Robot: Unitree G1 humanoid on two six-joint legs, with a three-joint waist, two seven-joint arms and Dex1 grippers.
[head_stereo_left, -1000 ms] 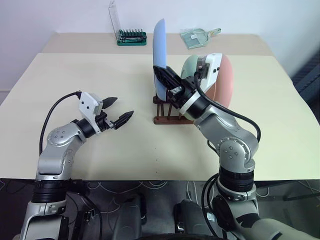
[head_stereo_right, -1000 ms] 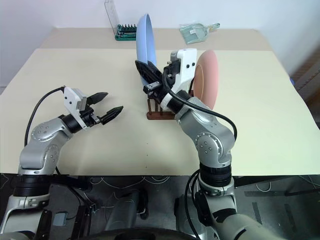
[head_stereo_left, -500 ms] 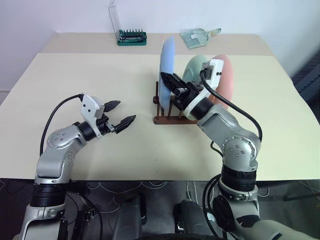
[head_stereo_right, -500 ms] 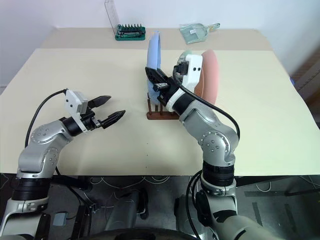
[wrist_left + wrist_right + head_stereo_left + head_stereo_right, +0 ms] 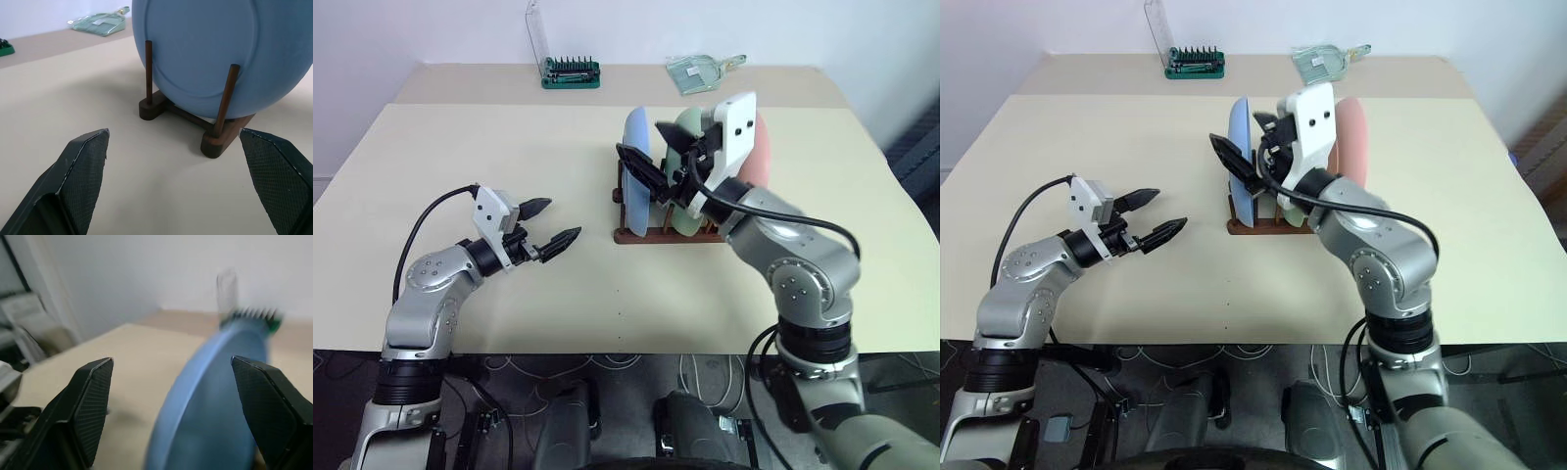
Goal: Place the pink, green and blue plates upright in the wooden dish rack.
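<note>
Left hand (image 5: 551, 222) hovers low over the worktop (image 5: 460, 157), well apart from the wooden dish rack (image 5: 641, 233), with its two black fingers spread apart and nothing between them. It points toward the rack, and in its wrist view the rack's dark pegs stand in front of the blue plate (image 5: 215, 49).

Going to the right, the wooden dish rack stands near the middle of the worktop. The blue plate (image 5: 637, 166) is in it, on the rack's left end, upright on its edge between the pegs. Just behind it, further right, the green plate (image 5: 686, 132) stands upright too, and the pink plate (image 5: 1355, 147) is the last one, on the right end, partly hidden by the right arm.

The right hand (image 5: 651, 162) is above the rack, beside the top rim of the blue plate. Its fingers are wide apart and, as far as I can see, they do not clamp the plate.

At the far edge of the worktop lie a green rack of tool bits (image 5: 571, 72) and a clear plastic dustpan (image 5: 700, 70).

By my judgement, all three plates are now in the rack, so the task looks almost finished. What is left is only to take the right hand away without pushing the blue plate.
</note>
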